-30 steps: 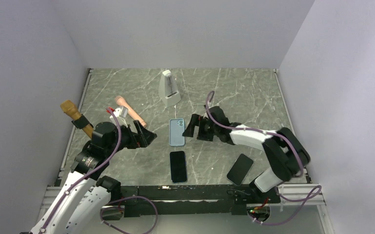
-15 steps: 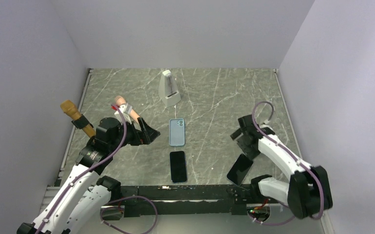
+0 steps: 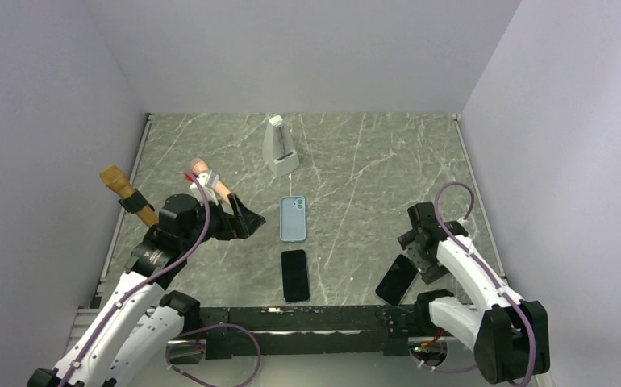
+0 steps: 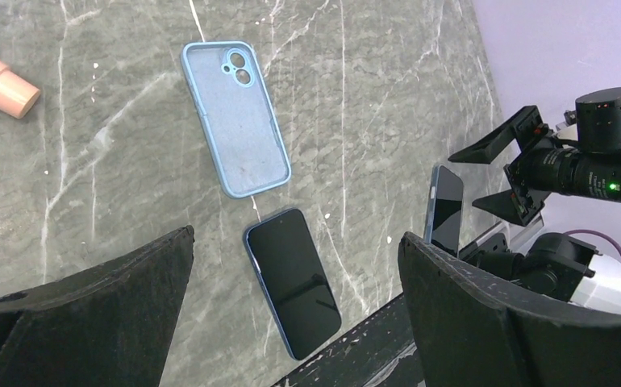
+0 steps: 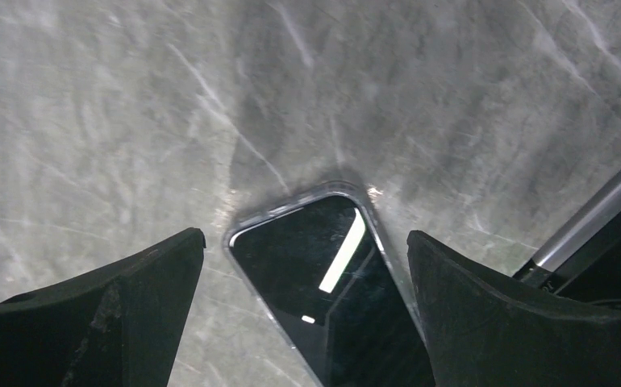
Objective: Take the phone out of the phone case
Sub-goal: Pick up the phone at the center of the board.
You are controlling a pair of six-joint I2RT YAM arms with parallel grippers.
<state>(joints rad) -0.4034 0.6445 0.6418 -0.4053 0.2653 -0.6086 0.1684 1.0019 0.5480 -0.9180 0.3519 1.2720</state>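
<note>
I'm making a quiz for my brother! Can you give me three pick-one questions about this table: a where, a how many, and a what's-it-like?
1. Where is the blue case? A middle B far right corner C near left edge
2. How many phones? A one B two C four
3. The blue case is A empty B full C snapped in half
Answers: 1 A, it lies flat in the middle; 2 B, one by the case, one at the right; 3 A, its bare inside shows.

Both arms [image 3: 122, 310] carry white shells, black joints and purple cables [image 3: 200, 216]. Claw fingers [image 4: 89, 322] are matte black.
</note>
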